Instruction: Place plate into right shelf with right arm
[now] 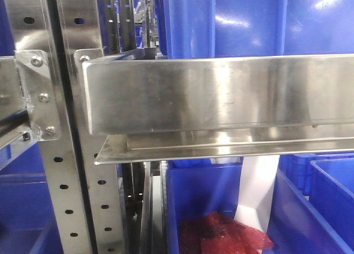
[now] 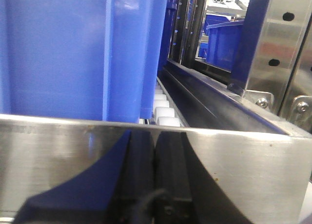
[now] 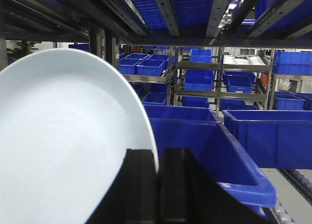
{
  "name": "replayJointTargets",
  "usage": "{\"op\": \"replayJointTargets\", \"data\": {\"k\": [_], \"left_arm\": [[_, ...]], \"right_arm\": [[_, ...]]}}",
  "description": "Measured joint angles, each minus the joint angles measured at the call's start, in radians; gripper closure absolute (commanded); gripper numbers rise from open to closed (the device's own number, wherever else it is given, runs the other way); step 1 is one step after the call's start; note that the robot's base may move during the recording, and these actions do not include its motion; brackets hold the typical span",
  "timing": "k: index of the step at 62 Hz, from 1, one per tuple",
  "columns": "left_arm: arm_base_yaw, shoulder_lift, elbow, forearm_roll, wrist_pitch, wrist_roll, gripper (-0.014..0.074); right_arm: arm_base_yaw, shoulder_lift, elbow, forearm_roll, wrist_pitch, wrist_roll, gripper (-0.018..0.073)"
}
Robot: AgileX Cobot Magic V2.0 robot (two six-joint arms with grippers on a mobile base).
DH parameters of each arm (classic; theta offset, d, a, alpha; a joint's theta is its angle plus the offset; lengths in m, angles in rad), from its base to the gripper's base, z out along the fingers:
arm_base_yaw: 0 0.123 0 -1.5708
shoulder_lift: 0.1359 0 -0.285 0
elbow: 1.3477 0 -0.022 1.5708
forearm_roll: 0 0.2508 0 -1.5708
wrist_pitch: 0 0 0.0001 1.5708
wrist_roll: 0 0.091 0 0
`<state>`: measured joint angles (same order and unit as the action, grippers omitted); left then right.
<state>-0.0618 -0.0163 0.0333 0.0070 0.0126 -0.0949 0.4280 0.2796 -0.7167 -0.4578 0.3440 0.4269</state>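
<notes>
Right wrist view: my right gripper (image 3: 158, 185) has its two black, blocky fingers closed on the rim of the plain white round glossy plate (image 3: 63, 146), pinching it at the plate's 4 o'clock edge. The plate stands tilted on edge and fills the frame from 7 to 11 o'clock. It is smooth, with a soft sheen and a low sloped rim. It hangs in my grip under the overhead rails of the brushed stainless-steel rack (image 3: 165, 9), just beside a big blue plastic bin (image 3: 209, 151) at 4 o'clock. More blue bins line distant racks at 1 o'clock.

The front view shows the rack's shiny front lip (image 1: 221, 93), the hole-punched bolted uprights (image 1: 66, 171), and at 6 o'clock a crumpled red thing (image 1: 227, 234) next to a white sheet (image 1: 257, 193).

Left wrist view: my left gripper (image 2: 155, 155) has its black fingers pressed together with nothing between them, close against a steel lip. Past that are white rollers (image 2: 165, 114) and a tall blue bin wall (image 2: 73, 53) at 10 o'clock. A faint stamp on that lip is too small to read.
</notes>
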Motion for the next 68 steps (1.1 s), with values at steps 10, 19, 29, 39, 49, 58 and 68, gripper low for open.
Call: {"op": "replayJointTargets", "data": {"k": [10,19,29,39,49,58,68], "left_arm": [[0.0,0.0,0.0,0.0,0.0,0.0,0.0643],[0.0,0.0,0.0,0.0,0.0,0.0,0.0643],[0.0,0.0,0.0,0.0,0.0,0.0,0.0643],[0.0,0.0,0.0,0.0,0.0,0.0,0.0643],[0.0,0.0,0.0,0.0,0.0,0.0,0.0643],[0.0,0.0,0.0,0.0,0.0,0.0,0.0643],[0.0,0.0,0.0,0.0,0.0,0.0,0.0643]], "right_arm": [[0.0,0.0,0.0,0.0,0.0,0.0,0.0505],[0.0,0.0,0.0,0.0,0.0,0.0,0.0505],[0.0,0.0,0.0,0.0,0.0,0.0,0.0505],[0.0,0.0,0.0,0.0,-0.006,0.0,0.0505],[0.0,0.036,-0.024,0.0,-0.077,0.013,0.0504],[0.0,0.174,-0.148,-0.002,-0.111,0.044,0.0504],[0.0,0.389,-0.342,-0.002,-0.06,0.053,0.0504]]}}
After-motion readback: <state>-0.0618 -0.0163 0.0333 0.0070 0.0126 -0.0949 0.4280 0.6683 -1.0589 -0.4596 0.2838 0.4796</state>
